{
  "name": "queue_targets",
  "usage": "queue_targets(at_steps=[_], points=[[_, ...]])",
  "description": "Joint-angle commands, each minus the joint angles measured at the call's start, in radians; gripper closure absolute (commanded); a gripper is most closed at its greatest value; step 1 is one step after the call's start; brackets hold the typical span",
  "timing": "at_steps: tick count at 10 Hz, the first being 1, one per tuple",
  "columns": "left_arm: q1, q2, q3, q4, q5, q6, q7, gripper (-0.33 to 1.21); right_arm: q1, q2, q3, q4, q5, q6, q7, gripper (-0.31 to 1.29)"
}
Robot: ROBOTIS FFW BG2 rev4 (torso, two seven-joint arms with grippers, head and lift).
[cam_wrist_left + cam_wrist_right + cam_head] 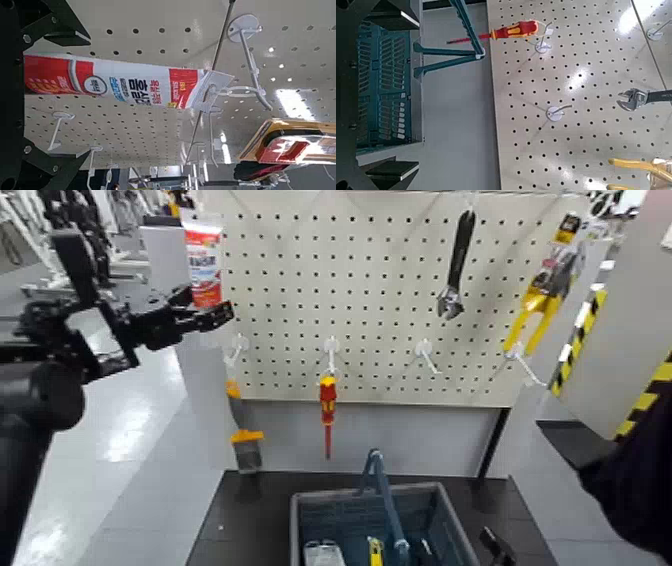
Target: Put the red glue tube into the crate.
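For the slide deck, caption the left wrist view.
Glue tube hanging before the pegboard, beside white hooks.

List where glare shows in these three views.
Head view: bright patch on the floor at left; left wrist view: a streak on the pegboard beyond the hook; right wrist view: white spots on the pegboard near the screwdriver.

Red-and-white printing on the glue tube (204, 265), dark grey crate (310, 502), blue-grey handle (385, 498), red-and-yellow screwdriver (328, 402).
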Motion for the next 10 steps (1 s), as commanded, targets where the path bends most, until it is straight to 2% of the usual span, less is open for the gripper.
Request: queue_targets(at_steps=[1, 2, 3, 10], points=[[-0.029, -0.004, -0.027, 0.030, -0.006, -0.019, -0.008, 0.39, -0.001, 0.003, 0.003, 0.003, 0.000, -0.001, 0.000, 0.07], [-0.030, -0.004, -0.029, 0.023, -0.015, -0.014, -0.004, 0.92, -0.001, 0.003, 0.001, 0.003, 0.000, -0.001, 0.000, 0.07], [-0.030, -0.008, -0.027, 0.016, -0.018, 0.003, 0.006, 1.18, 0.000, 0.005, 0.000, 0.003, 0.000, -0.002, 0.000, 0.07], [-0.033, -0.010, -0.027, 0.003, -0.019, 0.013, 0.012, 1.18, -0.001, 0.006, 0.001, 0.003, 0.000, -0.002, -0.001, 0.07]])
